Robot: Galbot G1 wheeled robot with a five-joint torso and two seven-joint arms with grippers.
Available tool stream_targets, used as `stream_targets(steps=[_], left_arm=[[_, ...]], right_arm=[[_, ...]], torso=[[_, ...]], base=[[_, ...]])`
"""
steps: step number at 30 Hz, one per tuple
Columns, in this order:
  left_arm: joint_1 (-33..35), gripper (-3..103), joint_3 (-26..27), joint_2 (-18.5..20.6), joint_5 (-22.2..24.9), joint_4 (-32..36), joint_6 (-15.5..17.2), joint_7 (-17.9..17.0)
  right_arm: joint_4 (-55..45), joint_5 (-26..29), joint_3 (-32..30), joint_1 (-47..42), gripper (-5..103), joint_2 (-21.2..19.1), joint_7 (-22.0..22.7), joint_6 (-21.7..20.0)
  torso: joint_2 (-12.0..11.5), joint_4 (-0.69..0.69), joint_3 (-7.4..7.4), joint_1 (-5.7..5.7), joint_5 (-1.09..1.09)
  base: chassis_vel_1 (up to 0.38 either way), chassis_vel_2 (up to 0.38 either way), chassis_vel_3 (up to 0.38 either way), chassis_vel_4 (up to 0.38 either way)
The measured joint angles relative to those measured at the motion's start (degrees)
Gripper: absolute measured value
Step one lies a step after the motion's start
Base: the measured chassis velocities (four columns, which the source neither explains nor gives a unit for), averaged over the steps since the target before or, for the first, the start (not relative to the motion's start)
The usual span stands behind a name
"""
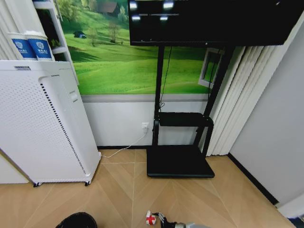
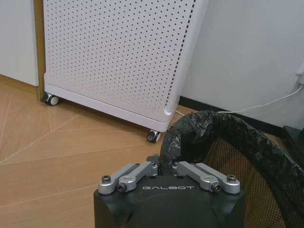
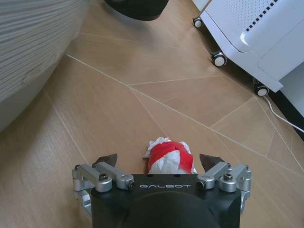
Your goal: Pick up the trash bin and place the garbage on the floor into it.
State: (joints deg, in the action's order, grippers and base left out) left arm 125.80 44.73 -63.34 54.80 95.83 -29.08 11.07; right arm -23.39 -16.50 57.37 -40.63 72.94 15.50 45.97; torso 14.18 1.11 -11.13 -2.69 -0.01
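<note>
The trash bin (image 2: 247,185), black mesh lined with a black bag, hangs from my left gripper (image 2: 164,167), which is shut on its rim. The bin's dark top shows at the lower left of the head view (image 1: 76,221). A crumpled red-and-white piece of garbage (image 3: 168,156) lies on the wooden floor between the spread fingers of my open right gripper (image 3: 159,160); whether they touch it I cannot tell. In the head view that garbage (image 1: 150,218) sits at the bottom edge, to the right of the bin, with the right gripper (image 1: 176,224) beside it.
A tall white perforated appliance on castors (image 1: 42,123) stands at the left, close behind the bin. A black TV stand base (image 1: 179,161) sits ahead against the wall, and a white cable (image 1: 124,148) trails along the floor between them. Wooden floor (image 1: 118,190) lies open in front.
</note>
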Motion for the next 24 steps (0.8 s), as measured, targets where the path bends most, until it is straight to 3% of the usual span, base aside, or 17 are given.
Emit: stream_targets(steps=[4, 5, 7, 14, 15, 18, 20, 24], left_arm=[[0.23, 6, 0.02, -0.25, 0.20, -0.03, -0.23, 0.28], [0.34, 6, 0.02, -0.42, 0.20, -0.04, -0.34, 0.40], [0.34, 6, 0.02, -0.50, 0.20, -0.05, -0.37, 0.40], [0.06, 6, 0.03, -1.13, 0.23, 0.86, -0.30, 0.28], [0.06, 6, 0.03, -1.13, 0.23, 0.86, -0.30, 0.28], [0.41, 6, 0.00, -1.44, 0.00, 1.67, -0.21, 0.19], [0.51, 6, 0.00, -1.46, -0.02, 1.72, -0.21, 0.19], [0.78, 6, 0.29, -1.46, -0.13, 1.66, -0.26, 0.21]], right_arm=[[0.46, -0.02, 0.12, 0.54, 95, 0.49, -0.01, -0.02], [0.68, 0.03, 0.20, 0.78, 86, 0.56, -0.07, -0.05], [0.71, 0.14, 0.20, 0.84, 86, 0.59, -0.09, -0.06], [1.69, 1.05, -0.29, 0.80, 54, 0.68, -0.61, -0.07], [1.69, 1.05, -0.29, 0.80, 54, 0.68, -0.61, -0.07], [1.86, 1.61, -0.65, 0.49, 37, 0.66, -0.70, -0.07], [1.86, 1.76, -0.73, 0.46, 37, 0.66, -0.74, -0.07], [1.29, 2.13, -1.33, 0.38, 24, 0.04, -0.80, -0.07]], torso=[[0.00, 0.00, 0.00, 0.00, 0.01], [0.00, -0.01, 0.00, 0.00, 0.00], [0.00, -0.01, 0.00, 0.00, 0.00], [0.00, 0.00, 0.00, 0.00, 0.01], [0.00, 0.00, 0.00, 0.00, 0.01], [0.00, 0.00, 0.00, 0.00, 0.01], [0.00, 0.00, 0.00, 0.00, 0.01], [0.00, -0.01, 0.00, 0.00, 0.01]], base=[[0.000, 0.000, 0.000, 0.000], [0.000, 0.000, 0.000, 0.000], [0.000, 0.000, 0.000, 0.000], [0.000, 0.000, 0.000, 0.000], [0.000, 0.000, 0.000, 0.000], [0.000, 0.000, 0.000, 0.000], [0.000, 0.000, 0.000, 0.000], [0.000, 0.000, 0.000, 0.000]])
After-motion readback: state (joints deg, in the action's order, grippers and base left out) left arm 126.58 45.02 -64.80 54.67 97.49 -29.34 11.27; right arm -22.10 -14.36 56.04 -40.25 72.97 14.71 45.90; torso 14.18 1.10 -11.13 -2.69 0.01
